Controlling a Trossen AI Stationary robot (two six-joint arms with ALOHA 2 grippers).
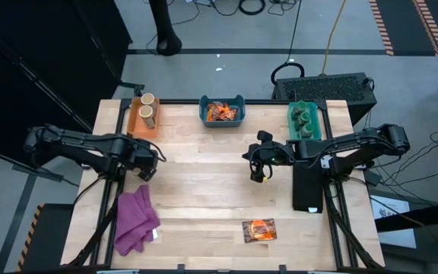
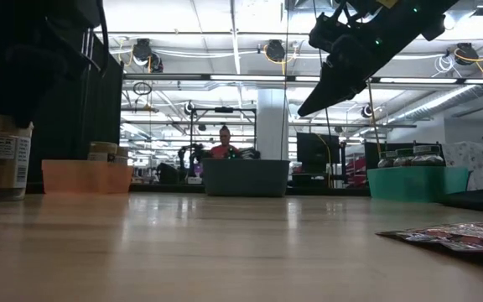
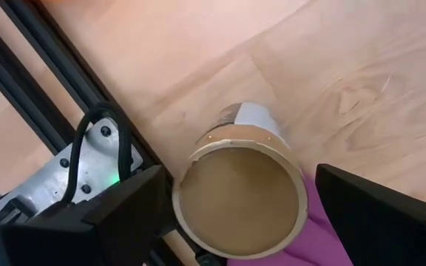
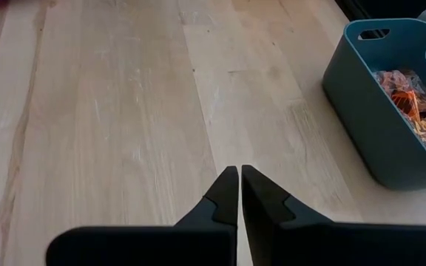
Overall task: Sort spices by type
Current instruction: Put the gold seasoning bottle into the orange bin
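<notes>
You've got the left gripper (image 3: 235, 214) at the table's (image 1: 204, 190) left edge, just above the purple cloth (image 1: 135, 221), w/ its fingers spread either side of a tan jar (image 3: 239, 188); in the left wrist view the jar sits between them, cloth touching its lower side, but you can't tell if the pads actually press on it. The right gripper (image 4: 239, 181) hangs over the middle of the table, right of center, fingers pinched together w/ nothing between them; in the low view it's well up off the wood. One orange-and-dark packet (image 1: 258, 230) lies flat near the table's front edge, well apart from both grippers. Along the back edge: the orange bin (image 1: 142, 120) at left holds two tan jars (image 1: 147, 108), the blue bin (image 1: 222, 112) in the middle holds more packets (image 1: 222, 113), and the teal bin (image 1: 305, 122) at right holds dark-green jars (image 1: 305, 119). A black cloth (image 1: 308, 186) lies on the table's right side, under the right arm. A person (image 2: 224, 147) shows far behind the table in the low view.
</notes>
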